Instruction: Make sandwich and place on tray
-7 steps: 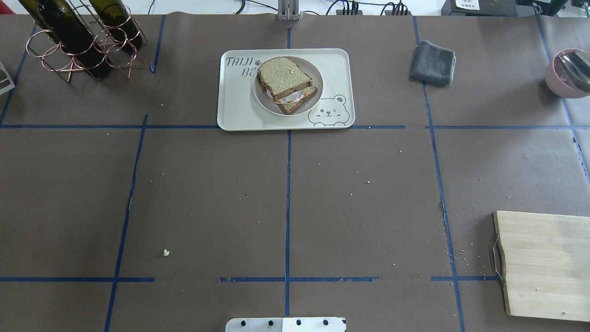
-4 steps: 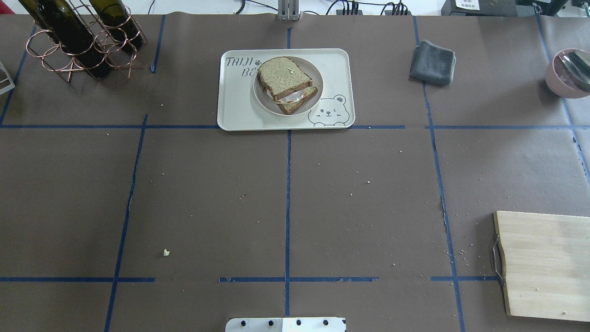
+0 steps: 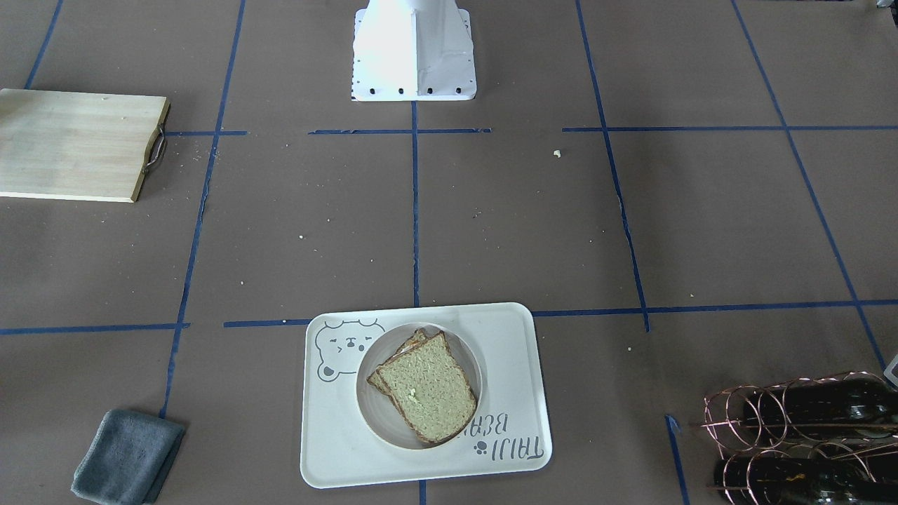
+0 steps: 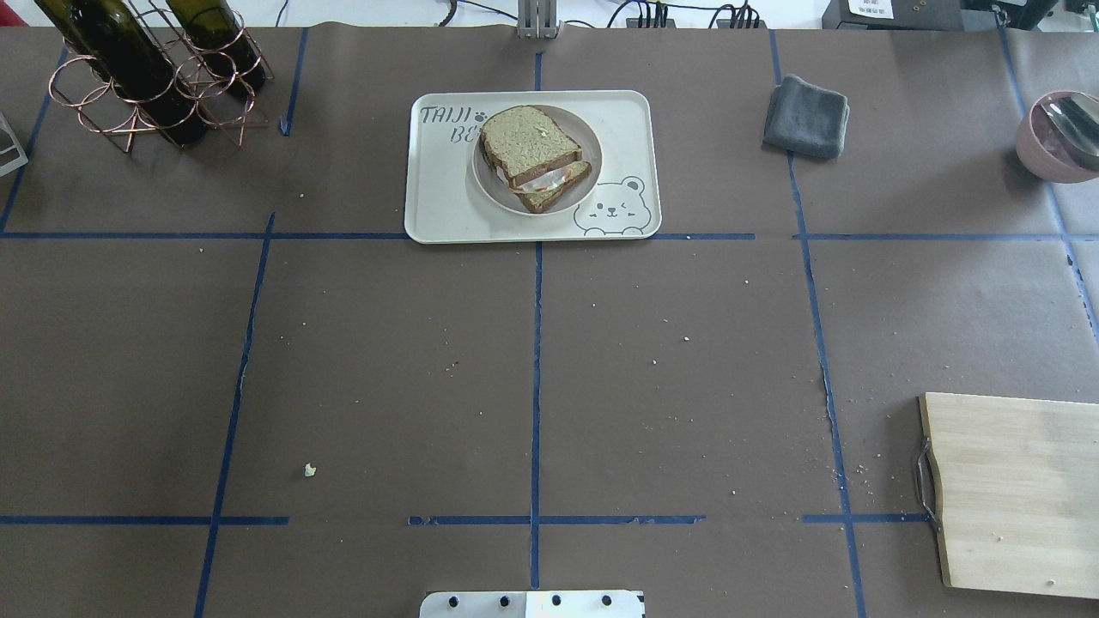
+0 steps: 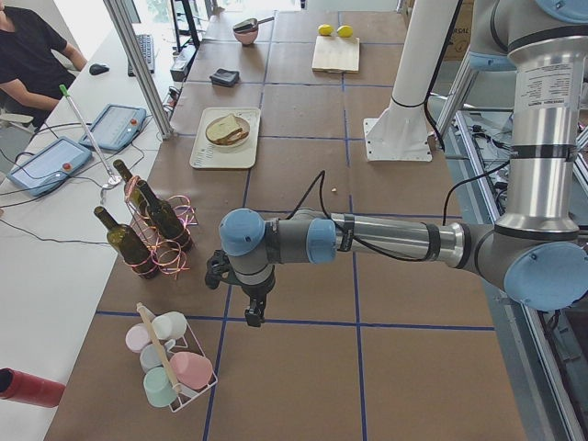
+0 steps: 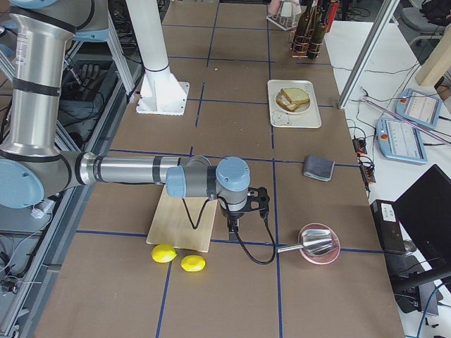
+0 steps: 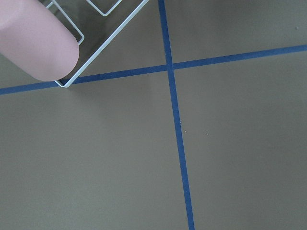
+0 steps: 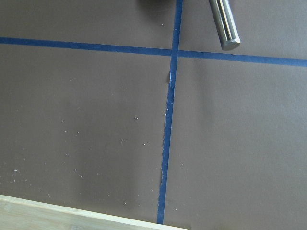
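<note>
The sandwich [image 4: 528,148], two greenish-tan slices with white egg showing between them, lies on a round off-white plate [image 4: 586,167] on the cream bear tray [image 4: 434,215] at the table's far middle. It also shows in the front-facing view [image 3: 428,393] on the tray [image 3: 519,351]. Both arms are far from it. The left gripper [image 5: 253,310] hangs over the table's left end near a cup rack. The right gripper [image 6: 236,222] hangs by the cutting board at the right end. Both show only in side views, so I cannot tell whether they are open or shut.
A copper rack with wine bottles [image 4: 146,73] stands far left. A grey cloth [image 4: 807,116] and a pink bowl with a metal spoon [image 4: 1060,137] lie far right. A wooden cutting board [image 4: 1013,489] is near right, with two lemons [image 6: 180,258] beside it. A cup rack [image 5: 170,363] stands at the left end.
</note>
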You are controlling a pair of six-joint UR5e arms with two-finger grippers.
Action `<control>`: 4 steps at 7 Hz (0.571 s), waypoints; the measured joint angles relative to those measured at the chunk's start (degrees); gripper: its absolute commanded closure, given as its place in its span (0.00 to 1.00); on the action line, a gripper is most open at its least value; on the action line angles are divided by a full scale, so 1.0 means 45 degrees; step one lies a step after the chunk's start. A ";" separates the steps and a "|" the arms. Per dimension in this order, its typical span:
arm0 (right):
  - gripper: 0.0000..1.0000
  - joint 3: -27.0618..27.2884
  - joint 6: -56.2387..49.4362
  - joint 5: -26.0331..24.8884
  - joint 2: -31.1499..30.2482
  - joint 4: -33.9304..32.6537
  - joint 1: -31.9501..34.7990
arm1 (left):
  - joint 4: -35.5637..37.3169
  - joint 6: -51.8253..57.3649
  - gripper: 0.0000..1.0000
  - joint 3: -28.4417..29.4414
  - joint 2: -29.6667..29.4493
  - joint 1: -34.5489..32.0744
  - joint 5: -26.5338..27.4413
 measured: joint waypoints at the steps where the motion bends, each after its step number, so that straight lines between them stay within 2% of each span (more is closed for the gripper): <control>1: 0.00 0.0000 0.0054 0.0014 0.0004 0.0008 -0.0003 | 0.0001 0.0000 0.00 -0.0002 -0.0003 0.0000 0.0000; 4: 0.00 -0.0013 0.0113 0.0018 0.0045 0.0038 -0.0014 | 0.0002 0.0000 0.00 0.0011 -0.0018 0.0000 0.0000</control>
